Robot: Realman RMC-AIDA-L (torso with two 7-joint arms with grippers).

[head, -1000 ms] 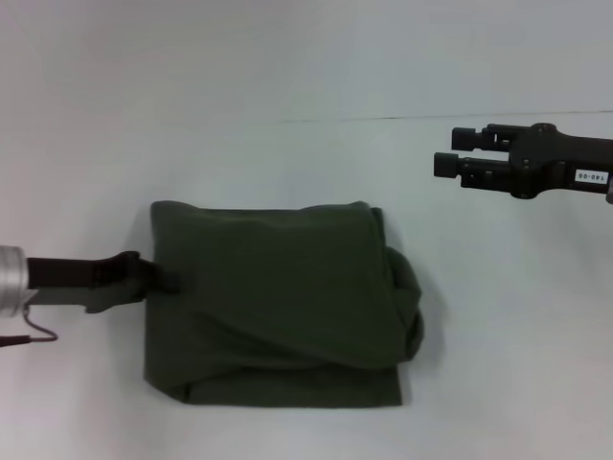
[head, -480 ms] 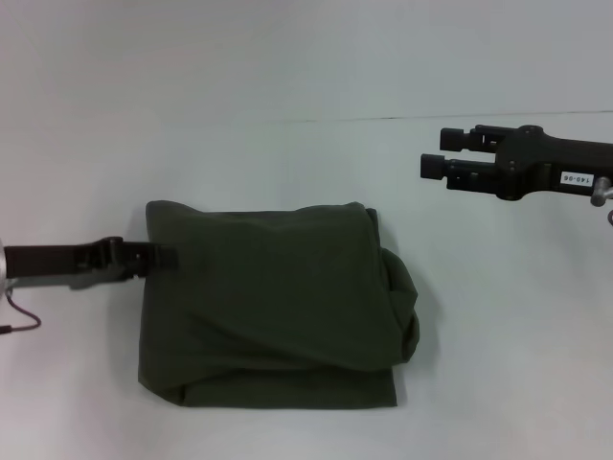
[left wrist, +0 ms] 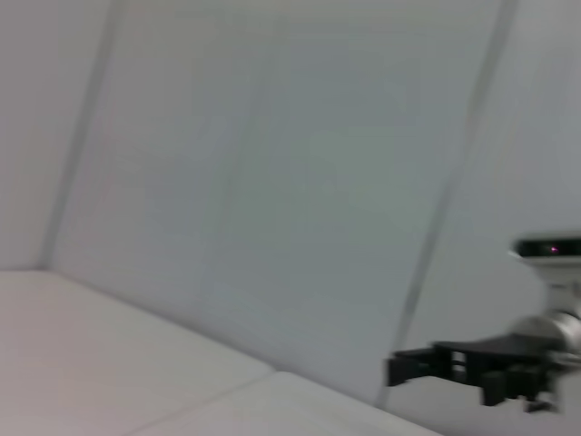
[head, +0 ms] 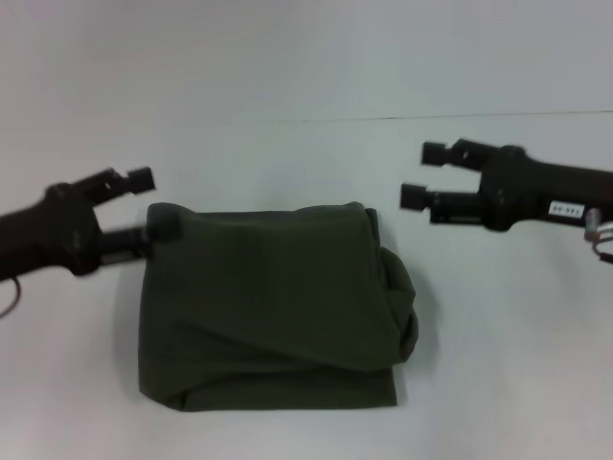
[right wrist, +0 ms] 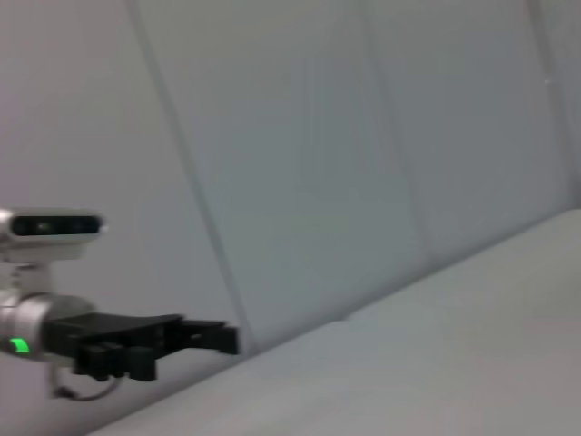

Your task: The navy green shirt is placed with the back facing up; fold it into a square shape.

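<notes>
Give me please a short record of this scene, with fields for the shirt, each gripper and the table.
shirt: dark green shirt, folded into a rough square, plain side up, with a bulge of cloth on its right edge
left gripper: left gripper open, holding nothing, at the shirt's far left corner
right gripper: right gripper open, empty, apart from the shirt, beyond its far right corner
table: white table; only the shirt lies on it

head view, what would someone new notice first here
The navy green shirt stands out first: a dark, roughly square folded bundle on the pale table, with a rumpled bulge along its right edge. Next, the two black grippers flanking it, both open: the left gripper by the shirt's far left corner, and the right gripper raised clear of it off the far right corner.
</notes>
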